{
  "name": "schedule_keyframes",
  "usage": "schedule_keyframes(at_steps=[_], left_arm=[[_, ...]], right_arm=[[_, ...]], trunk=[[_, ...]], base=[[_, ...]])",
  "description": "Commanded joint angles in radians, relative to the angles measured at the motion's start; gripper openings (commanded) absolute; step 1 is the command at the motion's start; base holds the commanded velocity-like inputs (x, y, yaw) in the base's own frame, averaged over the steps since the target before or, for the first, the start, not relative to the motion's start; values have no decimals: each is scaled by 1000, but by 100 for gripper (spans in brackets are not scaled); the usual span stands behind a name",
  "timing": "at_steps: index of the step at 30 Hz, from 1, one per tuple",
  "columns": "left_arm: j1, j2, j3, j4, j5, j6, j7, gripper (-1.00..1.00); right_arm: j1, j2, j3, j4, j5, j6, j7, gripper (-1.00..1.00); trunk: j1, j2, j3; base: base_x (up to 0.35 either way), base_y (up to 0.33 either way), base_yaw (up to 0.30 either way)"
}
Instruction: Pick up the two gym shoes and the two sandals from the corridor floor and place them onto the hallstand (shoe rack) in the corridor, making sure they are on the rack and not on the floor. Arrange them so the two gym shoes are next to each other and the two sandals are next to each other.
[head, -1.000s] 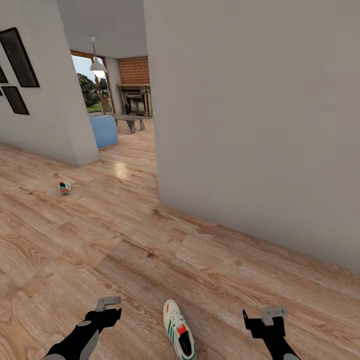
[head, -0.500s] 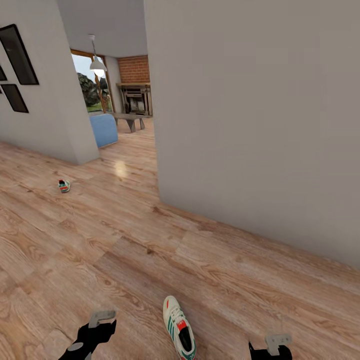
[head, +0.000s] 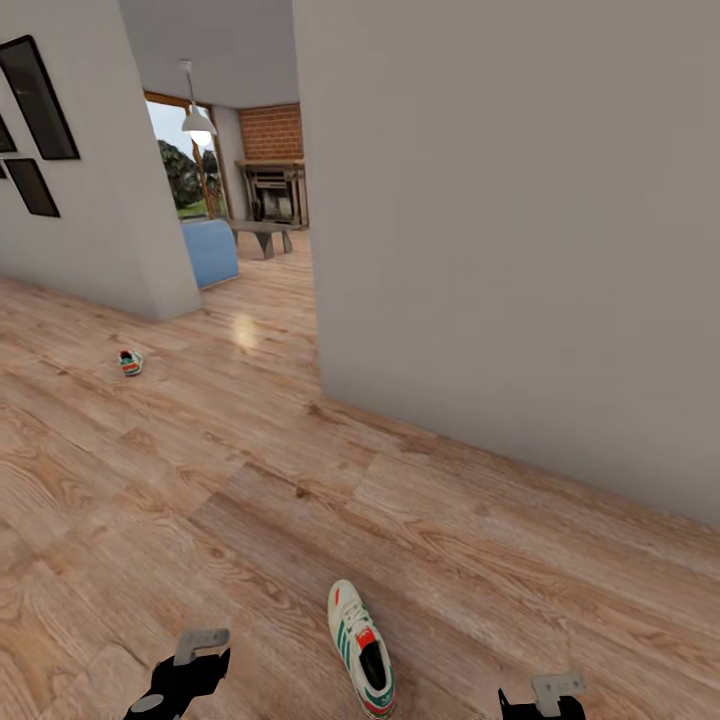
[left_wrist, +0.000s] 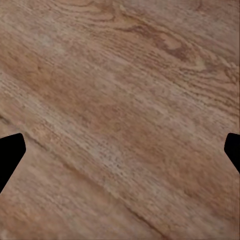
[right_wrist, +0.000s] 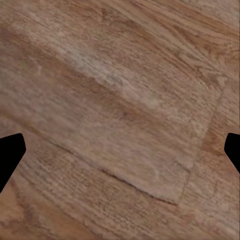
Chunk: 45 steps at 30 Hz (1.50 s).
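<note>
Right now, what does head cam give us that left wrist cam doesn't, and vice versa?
Head view alone: the near gym shoe lying on the corridor floor between the two arms, the far gym shoe further off near the wall corner, the grey wall, the picture frames, the blue sofa and brick fireplace beyond.

Left wrist view alone: close-up plank grain between the left gripper fingertips, jaws wide apart with nothing between them.

Both: the wood floor and the left gripper.
</note>
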Motion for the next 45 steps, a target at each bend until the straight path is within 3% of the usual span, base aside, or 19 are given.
schedule_keyframes(at_steps=[1, 14, 45], left_arm=[[-1, 0, 3, 1, 2, -3, 0, 100], [-1, 0, 4, 1, 0, -4, 2, 100], [-1, 0, 4, 0, -1, -5, 15, 100]], right_arm=[[0, 0, 0, 0, 7, -2, -3, 100], [0, 1, 4, 1, 7, -2, -3, 100], [0, 3, 11, 3, 33, -2, -3, 100]], trunk=[[4, -8, -5], [8, -15, -26], [8, -15, -28]], base=[[0, 0, 77], [0, 0, 74], [0, 0, 35]])
